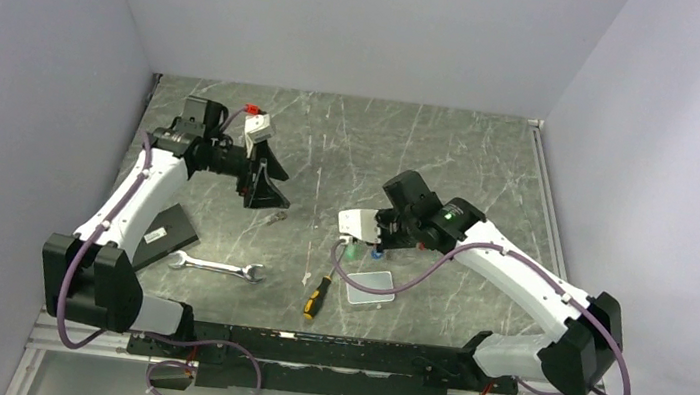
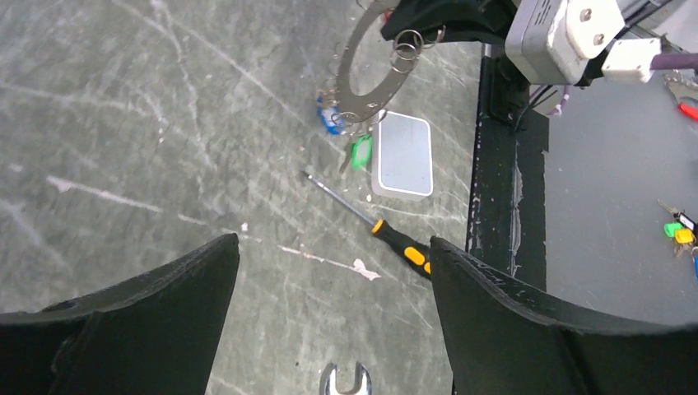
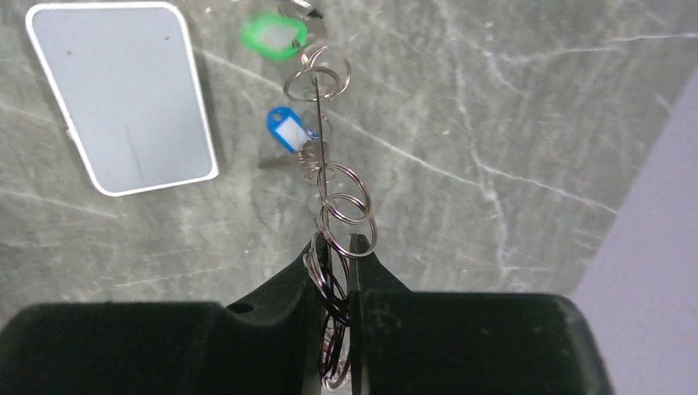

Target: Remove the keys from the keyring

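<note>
Your right gripper [image 3: 336,247] is clamped on the keyring [image 2: 348,62], lifting it edge-on just beside the grey box [image 3: 123,90]. The keys [image 3: 284,132], tagged blue and green, dangle from it on small split rings beside the box. Your left gripper [image 2: 333,243] gapes wide and empty, well apart from the box. The step in hand looks like presenting the ring; next, the left must likely close in and pinch one key. The scratched grey-green worktop [image 1: 431,157] sits within plain pale walls.

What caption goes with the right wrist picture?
Right hand grips the keyring edge-on, with blue- and green-tagged keys on it.
</note>
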Available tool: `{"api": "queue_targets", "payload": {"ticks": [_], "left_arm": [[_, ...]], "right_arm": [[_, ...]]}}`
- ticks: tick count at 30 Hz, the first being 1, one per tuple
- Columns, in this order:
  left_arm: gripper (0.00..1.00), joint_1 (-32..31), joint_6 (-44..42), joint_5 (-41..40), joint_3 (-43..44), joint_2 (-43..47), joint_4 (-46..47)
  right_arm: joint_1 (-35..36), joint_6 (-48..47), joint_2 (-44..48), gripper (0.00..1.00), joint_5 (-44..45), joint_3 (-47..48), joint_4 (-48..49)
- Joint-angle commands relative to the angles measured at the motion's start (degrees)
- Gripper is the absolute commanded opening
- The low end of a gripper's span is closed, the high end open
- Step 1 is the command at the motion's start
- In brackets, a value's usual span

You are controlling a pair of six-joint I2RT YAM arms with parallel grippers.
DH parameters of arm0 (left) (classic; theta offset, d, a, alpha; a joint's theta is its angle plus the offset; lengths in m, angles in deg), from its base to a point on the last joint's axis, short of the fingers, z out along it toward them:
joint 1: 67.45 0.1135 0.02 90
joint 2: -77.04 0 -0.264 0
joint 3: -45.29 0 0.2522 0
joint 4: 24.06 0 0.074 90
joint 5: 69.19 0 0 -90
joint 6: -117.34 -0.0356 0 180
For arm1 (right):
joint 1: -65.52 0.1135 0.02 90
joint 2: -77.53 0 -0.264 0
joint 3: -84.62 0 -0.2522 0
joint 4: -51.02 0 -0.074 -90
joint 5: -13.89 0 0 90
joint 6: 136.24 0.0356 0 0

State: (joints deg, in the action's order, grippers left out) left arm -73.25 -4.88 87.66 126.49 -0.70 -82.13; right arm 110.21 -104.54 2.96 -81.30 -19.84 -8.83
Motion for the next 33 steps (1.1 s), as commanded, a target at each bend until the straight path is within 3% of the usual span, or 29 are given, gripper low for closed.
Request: {"api": "queue_targets", "payload": {"ticks": [1, 4, 8, 24, 28, 33], "left_arm": [[0.87, -3.84, 3.37, 2.66, -0.47, 0.99, 7.98], [0.83, -4.74, 10.82, 2.58, -1.22, 0.32, 15.63], [0.79, -6.13, 12.81, 0.55, -1.48, -0.86, 18.7], [0.92, -11.74, 28.0, 0.14, -11.1, -4.37, 42.64], [0.92, -12.96, 30.48, 0.79, -12.85, -5.5, 47.12], [0.86, -13.7, 36.29, 2.67, -14.22, -6.54, 53.51]], "right_arm": [[1.27, 1.0, 2.08, 0.0, 3.39, 7.3, 4.24], [1.53, 4.08, 0.9, 0.0, 3.04, 10.45, 5.31], [1.87, 7.01, -0.32, 0.0, 3.63, 13.43, 8.24], [5.68, 4.88, -0.29, 0.0, 4.76, 17.47, 8.49], [6.1, 4.73, -0.35, 0.0, 5.01, 17.81, 8.81], [6.46, 5.81, -0.73, 0.0, 6.25, 19.25, 9.34]]}}
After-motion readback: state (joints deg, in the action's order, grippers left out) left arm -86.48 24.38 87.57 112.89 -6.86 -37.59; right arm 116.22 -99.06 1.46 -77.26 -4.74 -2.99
